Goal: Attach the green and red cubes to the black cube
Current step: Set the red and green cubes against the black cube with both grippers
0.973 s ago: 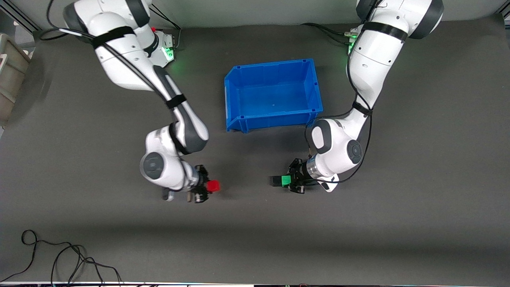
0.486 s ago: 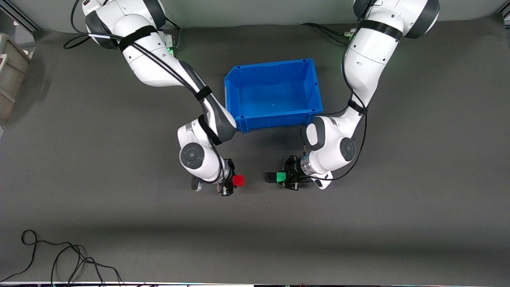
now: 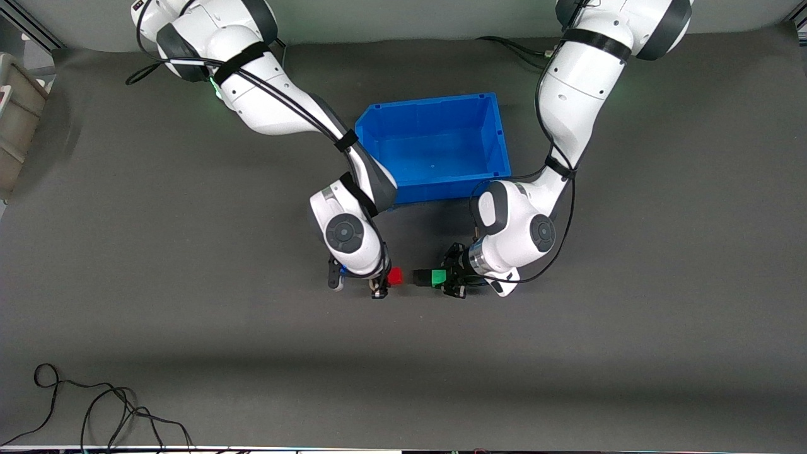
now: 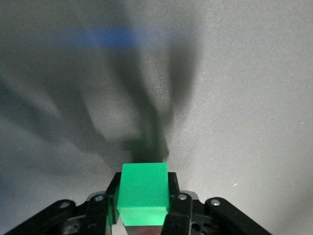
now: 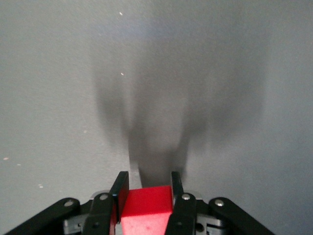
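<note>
My left gripper [image 3: 447,278] is shut on the green cube [image 3: 439,276], which also shows between its fingers in the left wrist view [image 4: 143,193]. The black cube [image 3: 420,277] sits against the green cube's face toward the right arm. My right gripper [image 3: 383,281] is shut on the red cube [image 3: 395,275], seen in the right wrist view [image 5: 145,205]. The red cube faces the black cube across a small gap. Both grippers are over the tabletop. The black cube is hidden by the green cube in the left wrist view.
An open blue bin [image 3: 429,104] stands on the table farther from the front camera than the cubes. Loose black cables [image 3: 94,410] lie at the near edge toward the right arm's end. A beige container [image 3: 12,113] sits at that end's edge.
My right gripper has carried the red cube toward the left arm's end, closing on the black cube. My left gripper has brought the green and black cubes slightly toward it.
</note>
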Robot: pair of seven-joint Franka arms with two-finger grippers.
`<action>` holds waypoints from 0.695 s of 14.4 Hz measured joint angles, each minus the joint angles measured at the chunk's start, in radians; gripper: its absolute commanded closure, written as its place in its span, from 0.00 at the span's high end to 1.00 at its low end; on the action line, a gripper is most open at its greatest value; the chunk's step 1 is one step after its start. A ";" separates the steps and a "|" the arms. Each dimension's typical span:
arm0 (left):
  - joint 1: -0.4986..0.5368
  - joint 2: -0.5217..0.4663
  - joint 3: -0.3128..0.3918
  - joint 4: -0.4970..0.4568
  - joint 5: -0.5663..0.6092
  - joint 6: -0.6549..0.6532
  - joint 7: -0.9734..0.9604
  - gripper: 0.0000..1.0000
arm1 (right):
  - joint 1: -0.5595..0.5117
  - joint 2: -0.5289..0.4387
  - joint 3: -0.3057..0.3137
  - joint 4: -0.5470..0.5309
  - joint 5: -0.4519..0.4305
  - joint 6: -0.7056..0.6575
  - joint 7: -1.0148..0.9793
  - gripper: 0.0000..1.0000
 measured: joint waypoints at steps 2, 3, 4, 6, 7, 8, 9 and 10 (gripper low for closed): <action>0.000 0.000 0.000 0.000 0.000 0.000 -0.001 0.65 | 0.003 0.010 0.000 0.004 0.000 0.000 0.000 0.00; 0.000 0.000 0.000 0.000 0.000 0.000 -0.001 0.77 | 0.003 0.015 0.000 0.009 0.000 0.000 0.000 0.00; 0.000 0.000 0.000 0.000 0.000 0.001 -0.001 0.79 | 0.003 0.020 0.000 0.014 0.000 0.000 0.003 0.00; 0.000 0.000 0.001 0.000 0.000 0.001 -0.001 0.91 | 0.008 0.028 0.000 0.027 0.000 0.000 0.023 0.00; -0.001 0.000 0.001 0.000 0.000 0.001 -0.001 1.00 | 0.012 0.035 0.000 0.036 0.000 0.000 0.032 0.00; -0.001 0.000 0.001 0.000 0.000 0.001 -0.001 1.00 | 0.015 0.042 0.000 0.048 0.000 0.000 0.040 0.00; -0.001 0.000 0.001 0.000 0.000 0.002 -0.001 1.00 | 0.017 0.050 0.000 0.061 0.000 0.000 0.045 0.00; -0.001 0.000 0.004 0.001 0.000 0.002 -0.001 1.00 | 0.017 0.058 0.000 0.074 0.000 0.000 0.049 0.00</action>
